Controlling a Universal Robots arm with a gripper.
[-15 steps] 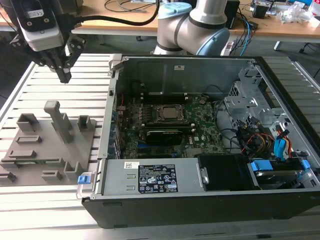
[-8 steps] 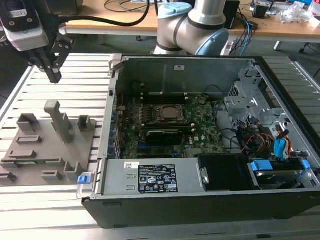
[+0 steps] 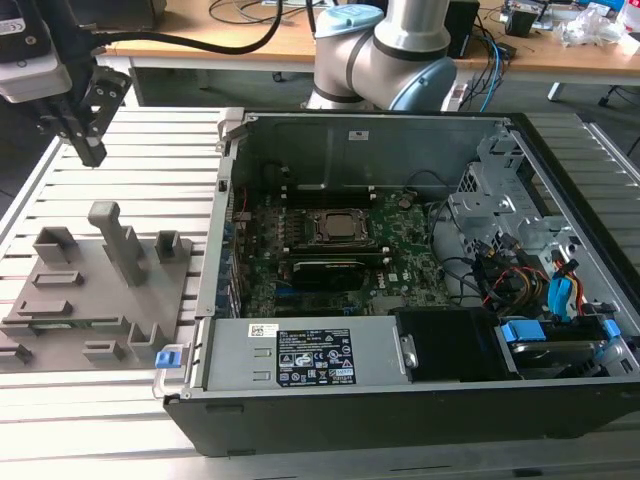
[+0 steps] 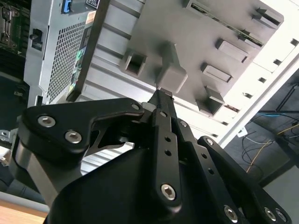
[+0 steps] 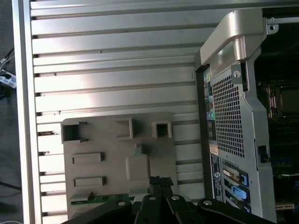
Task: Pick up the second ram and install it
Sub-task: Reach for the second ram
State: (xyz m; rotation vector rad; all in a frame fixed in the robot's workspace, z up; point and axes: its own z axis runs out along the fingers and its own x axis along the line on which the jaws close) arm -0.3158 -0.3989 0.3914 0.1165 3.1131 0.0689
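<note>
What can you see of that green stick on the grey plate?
The green stick is long, thin and flat, like a strip of circuit board. It lies across the grey holder plate, beside small raised blocks. Its chips are too small to make out. Nothing grips it: the gripper hangs apart from it, jaws together, and in the first wrist view hides one end.

Black label (image 3: 313, 357), white sticker (image 3: 262, 330) on computer case (image 3: 380, 425) (print too small), nothing legible

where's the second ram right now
In the first wrist view the second ram lies on the grey holder plate, near the gripper.
</note>
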